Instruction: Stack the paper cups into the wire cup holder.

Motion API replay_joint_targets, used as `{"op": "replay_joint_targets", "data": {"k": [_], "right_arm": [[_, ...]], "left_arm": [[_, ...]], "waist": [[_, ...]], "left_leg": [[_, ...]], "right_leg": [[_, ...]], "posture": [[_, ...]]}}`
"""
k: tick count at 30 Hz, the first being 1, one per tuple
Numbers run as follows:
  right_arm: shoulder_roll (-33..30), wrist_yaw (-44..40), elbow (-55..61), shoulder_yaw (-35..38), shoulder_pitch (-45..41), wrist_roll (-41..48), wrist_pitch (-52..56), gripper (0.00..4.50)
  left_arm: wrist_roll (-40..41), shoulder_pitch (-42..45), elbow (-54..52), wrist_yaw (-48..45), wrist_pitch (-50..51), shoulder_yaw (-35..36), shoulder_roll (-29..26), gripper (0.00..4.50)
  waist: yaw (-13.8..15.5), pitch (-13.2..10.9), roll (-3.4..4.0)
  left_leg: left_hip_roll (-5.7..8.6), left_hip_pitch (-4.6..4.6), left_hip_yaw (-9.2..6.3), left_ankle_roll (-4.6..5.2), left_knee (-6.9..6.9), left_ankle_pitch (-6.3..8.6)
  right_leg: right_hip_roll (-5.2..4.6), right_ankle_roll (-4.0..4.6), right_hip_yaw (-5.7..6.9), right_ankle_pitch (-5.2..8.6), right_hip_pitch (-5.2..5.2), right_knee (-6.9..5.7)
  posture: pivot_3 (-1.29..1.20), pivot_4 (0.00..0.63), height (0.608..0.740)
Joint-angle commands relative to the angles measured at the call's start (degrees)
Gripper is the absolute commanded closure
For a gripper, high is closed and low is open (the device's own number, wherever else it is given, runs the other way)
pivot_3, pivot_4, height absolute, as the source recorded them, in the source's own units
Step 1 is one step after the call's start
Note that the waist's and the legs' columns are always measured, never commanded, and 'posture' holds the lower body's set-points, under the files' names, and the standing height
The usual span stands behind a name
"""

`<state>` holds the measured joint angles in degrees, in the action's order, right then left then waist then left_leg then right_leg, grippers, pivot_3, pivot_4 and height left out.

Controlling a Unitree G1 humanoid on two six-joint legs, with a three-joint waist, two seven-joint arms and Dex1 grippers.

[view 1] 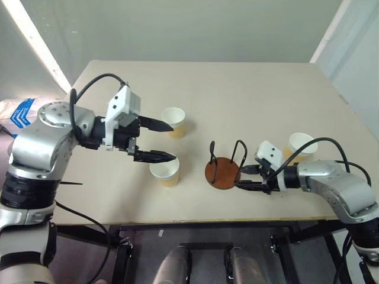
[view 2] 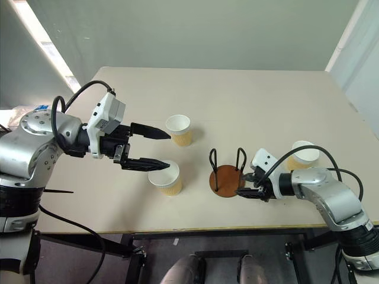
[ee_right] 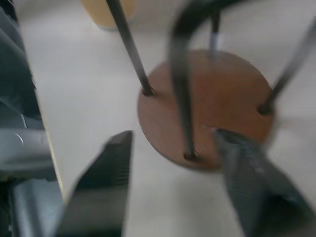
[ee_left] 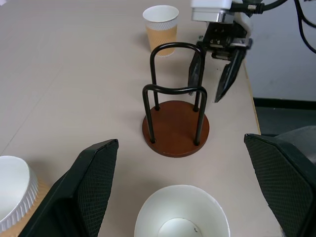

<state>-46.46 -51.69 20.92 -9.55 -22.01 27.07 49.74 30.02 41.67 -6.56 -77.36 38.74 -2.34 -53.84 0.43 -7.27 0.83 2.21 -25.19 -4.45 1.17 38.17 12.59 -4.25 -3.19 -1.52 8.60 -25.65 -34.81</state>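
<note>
Between the left gripper (view 1: 156,141) jaws, which are spread wide, nothing is held: 1 paper cup (view 1: 165,171) sits just below and past the lower fingertip, a 2nd cup (view 1: 173,122) just beyond the upper one. The 3rd cup (view 1: 300,145) stands behind the right gripper (view 1: 249,177). Right jaws are apart, 1 finger on each side of a wire post at the near edge of the wire cup holder (view 1: 223,167); contact can't be confirmed. Holder is empty, so 0 of 3 stacked. Cups look light and thin-walled, easy to crush or tip; I'd pinch the sidewall below the rim with gentle force. Holder is stiff but probably slides on the table (view 1: 237,89).
</note>
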Motion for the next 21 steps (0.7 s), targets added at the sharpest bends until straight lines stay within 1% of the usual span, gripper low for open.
{"op": "replay_joint_targets", "data": {"k": [1, 2, 5, 7, 10, 14, 18, 21], "right_arm": [[-1.2, 1.0, 2.4, 3.7, 1.3, 0.2, -0.3, 0.57], [-1.4, 1.2, 2.9, 4.4, 1.7, 0.5, 0.1, 0.29], [-1.2, 1.9, 5.8, 10.9, 3.7, 5.8, 4.5, 0.29], [0.3, 3.7, 7.5, 16.0, 4.0, 10.4, 8.6, 0.29], [1.9, 6.2, 10.0, 20.5, 4.5, 15.4, 13.2, 0.29], [2.0, 8.7, 11.9, 22.7, 4.1, 18.4, 15.6, 0.29], [0.0, 9.4, 13.3, 26.3, 1.7, 22.5, 17.3, 0.29], [-0.8, 10.5, 12.9, 26.7, -0.8, 24.0, 17.4, 0.29]], "left_arm": [[-0.2, -0.1, -1.6, -0.7, -1.1, 0.6, -1.3, 0.00], [-0.3, -0.4, -1.7, -1.2, -1.3, 0.6, -1.5, 0.00], [-0.5, -2.8, -2.8, -4.8, -3.9, 1.0, -4.0, 0.00], [-0.7, -4.1, -2.9, -7.1, -6.3, 1.3, -5.6, 0.00], [-2.0, -4.8, -1.8, -9.7, -10.1, 0.9, -7.2, 0.00], [-4.5, -5.2, -0.4, -12.7, -15.2, -0.5, -8.1, 0.00], [-12.7, -6.6, 0.1, -15.0, -26.7, -4.5, -10.0, 0.00], [-16.5, -6.3, 1.0, -15.1, -32.1, -7.2, -9.7, 0.00]], "waist": [[0.0, 0.0, 0.00], [0.0, 0.0, 0.00], [0.0, 0.0, -0.01], [0.0, 0.0, -0.01], [0.0, 0.0, -0.03], [0.1, 0.0, -0.03], [0.0, 0.0, -0.01], [0.0, 0.0, -0.02]], "left_leg": [[0.00, 0.00, 0.00, 0.01, 0.00, 0.00], [0.00, 0.00, 0.00, 0.01, 0.00, 0.00], [0.00, -0.01, 0.00, 0.01, 0.00, -0.01], [0.01, -0.01, 0.02, -0.09, 0.00, -0.03], [0.00, -0.01, 0.00, -0.17, -0.01, 0.02], [0.01, -0.01, 0.00, -0.19, -0.01, 0.13], [0.02, -0.02, 0.00, -0.20, 0.00, 0.21], [0.01, -0.02, 0.00, -0.19, -0.01, 0.25]], "right_leg": [[0.00, -0.02, 0.00, 0.03, 0.00, -0.01], [0.00, -0.03, 0.00, 0.05, -0.01, 0.00], [0.00, -0.08, -0.01, 0.15, -0.02, 0.02], [0.01, -0.10, -0.03, 0.26, -0.04, 0.01], [0.01, -0.11, -0.03, 0.50, -0.04, -0.06], [0.01, -0.08, -0.02, 0.63, -0.04, -0.07], [0.00, -0.05, -0.03, 0.65, -0.08, -0.06], [0.00, -0.03, -0.04, 0.67, -0.12, -0.07]], "posture": [[0.00, 0.150, 0.740], [0.00, 0.150, 0.740], [0.00, 0.150, 0.740], [0.00, 0.150, 0.740], [0.00, 0.150, 0.740], [0.00, 0.150, 0.740], [0.00, 0.150, 0.740], [0.00, 0.150, 0.740]]}}
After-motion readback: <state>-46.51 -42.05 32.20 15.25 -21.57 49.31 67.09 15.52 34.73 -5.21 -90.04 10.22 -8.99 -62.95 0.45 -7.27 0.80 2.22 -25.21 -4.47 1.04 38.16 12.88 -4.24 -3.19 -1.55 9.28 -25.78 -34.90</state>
